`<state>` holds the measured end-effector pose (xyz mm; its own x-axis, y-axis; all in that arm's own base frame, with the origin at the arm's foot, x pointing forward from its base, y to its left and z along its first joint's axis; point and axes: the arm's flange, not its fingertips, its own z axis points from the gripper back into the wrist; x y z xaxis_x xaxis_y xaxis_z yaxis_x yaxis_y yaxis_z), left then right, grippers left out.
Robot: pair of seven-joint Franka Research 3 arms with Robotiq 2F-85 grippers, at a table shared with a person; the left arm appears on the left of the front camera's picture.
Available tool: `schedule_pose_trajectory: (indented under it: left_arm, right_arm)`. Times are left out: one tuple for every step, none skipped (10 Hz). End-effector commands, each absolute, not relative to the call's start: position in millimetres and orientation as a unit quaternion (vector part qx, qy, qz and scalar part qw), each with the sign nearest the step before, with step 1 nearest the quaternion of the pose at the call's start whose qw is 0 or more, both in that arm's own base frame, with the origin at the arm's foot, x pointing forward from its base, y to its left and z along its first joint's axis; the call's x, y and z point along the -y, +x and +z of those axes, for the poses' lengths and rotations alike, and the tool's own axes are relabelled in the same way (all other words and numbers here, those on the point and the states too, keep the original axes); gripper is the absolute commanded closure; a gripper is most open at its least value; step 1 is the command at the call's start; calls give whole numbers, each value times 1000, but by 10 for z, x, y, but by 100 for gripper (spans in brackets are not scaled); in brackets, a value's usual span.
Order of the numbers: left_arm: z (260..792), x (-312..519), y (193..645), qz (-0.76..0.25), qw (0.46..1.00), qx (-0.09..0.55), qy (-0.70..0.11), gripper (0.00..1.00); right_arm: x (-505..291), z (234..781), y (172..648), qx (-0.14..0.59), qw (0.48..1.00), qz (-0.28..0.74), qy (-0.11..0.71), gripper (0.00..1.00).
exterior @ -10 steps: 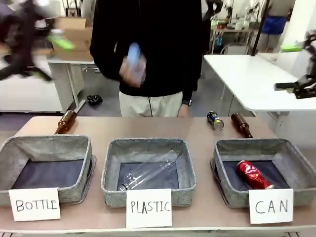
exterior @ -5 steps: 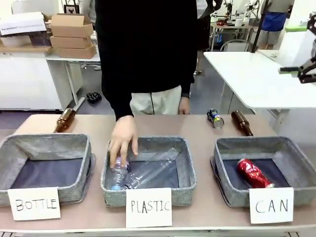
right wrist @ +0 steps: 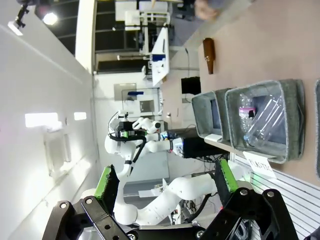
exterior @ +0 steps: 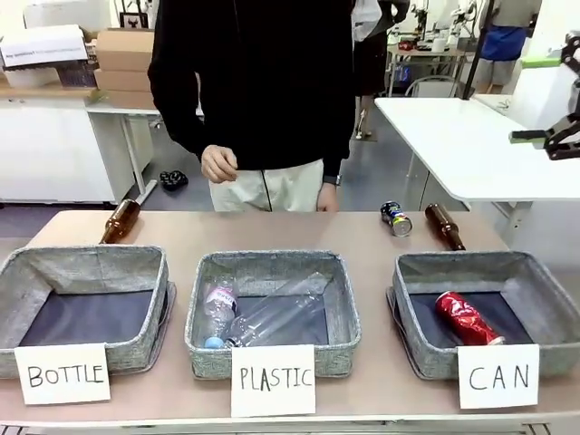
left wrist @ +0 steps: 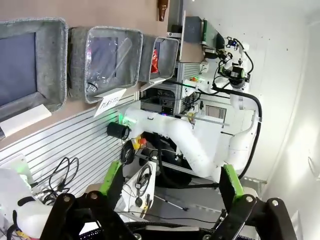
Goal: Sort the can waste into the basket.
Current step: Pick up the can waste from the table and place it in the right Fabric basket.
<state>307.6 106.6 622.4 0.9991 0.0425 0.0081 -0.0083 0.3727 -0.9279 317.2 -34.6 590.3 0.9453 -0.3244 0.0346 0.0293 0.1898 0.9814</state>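
Can waste, 2 pieces: red can (exterior: 465, 319) lying in basket (exterior: 544, 281), sorted; dark can (exterior: 395, 219) on table (exterior: 272, 231) behind, beside brown bottle (exterior: 444, 227), awaiting pickup. Left gripper (left wrist: 171, 177), right gripper (right wrist: 165, 179) parked high, jaws apart, empty, likely clearing room for person's hand (exterior: 218, 164).

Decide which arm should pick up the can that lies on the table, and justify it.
Right. The dark can lies at the table's far right, just behind the CAN basket, and the open right gripper hangs above that side. The left gripper, also open, would probably have to cross the middle.
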Motion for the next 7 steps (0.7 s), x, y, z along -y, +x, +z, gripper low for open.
schedule_pose_trajectory:
  left_arm:
    - [6202,-1107,3069,22,828,14,-559,0]
    - [6202,-1107,3069,22,828,14,-559,0]
    - [6202,-1107,3069,22,828,14,-559,0]
    - [6202,-1107,3069,22,828,14,-559,0]
    - [6202,-1107,3069,22,828,14,-559,0]
    - [6202,-1107,3069,22,828,14,-559,0]
    - [6202,-1107,3069,22,828,14,-559,0]
  right_arm:
    - [337,5885,3163,126,763,-108,624,0]
    - [337,5885,3163,126,763,-108,624,0]
    - [346,5903,3172,118,762,-116,626,0]
    - [58,6033,3355,189,877,-225,380,0]
    - [-460,6121,3950,209,944,-202,157,0]
    - [-772,6109,4616,200,967,-161,2,0]
    - [-922,5992,5100,149,975,-153,-60,0]
